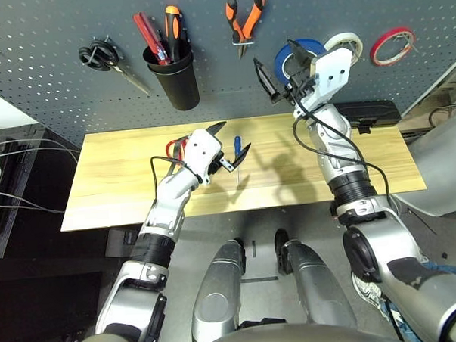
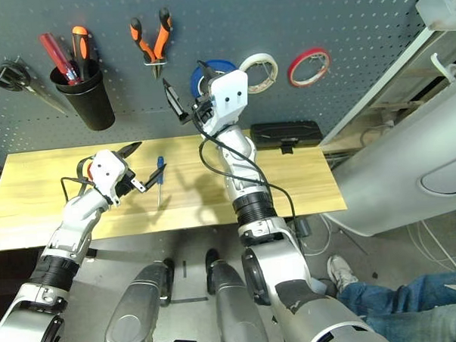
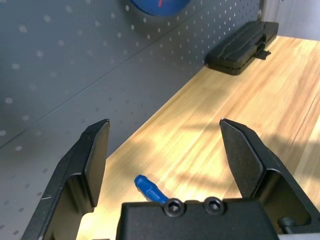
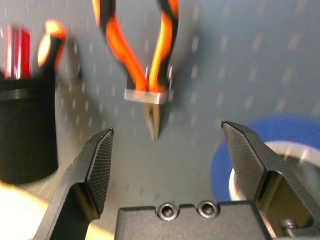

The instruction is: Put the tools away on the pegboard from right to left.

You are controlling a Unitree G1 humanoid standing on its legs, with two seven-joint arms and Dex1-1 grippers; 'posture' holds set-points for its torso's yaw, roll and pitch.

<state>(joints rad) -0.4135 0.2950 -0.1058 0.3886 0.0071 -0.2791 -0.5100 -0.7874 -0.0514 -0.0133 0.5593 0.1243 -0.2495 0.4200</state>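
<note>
Listing what we see: wooden table point(image 1: 122, 183) below pegboard point(image 1: 56, 42); pliers point(image 1: 245, 17) and blue tape point(image 1: 293, 56) hung; screwdriver point(image 1: 237, 149) on table; left gripper point(image 1: 231, 146) and right gripper point(image 1: 277, 74) both wide open, empty.

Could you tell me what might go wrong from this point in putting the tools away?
The open left gripper hovers over the small blue-handled screwdriver lying flat on the table; a thin handle could roll or slip from the fingers. The open right gripper, raised near the hung blue tape roll and pliers, might knock them off.
</note>
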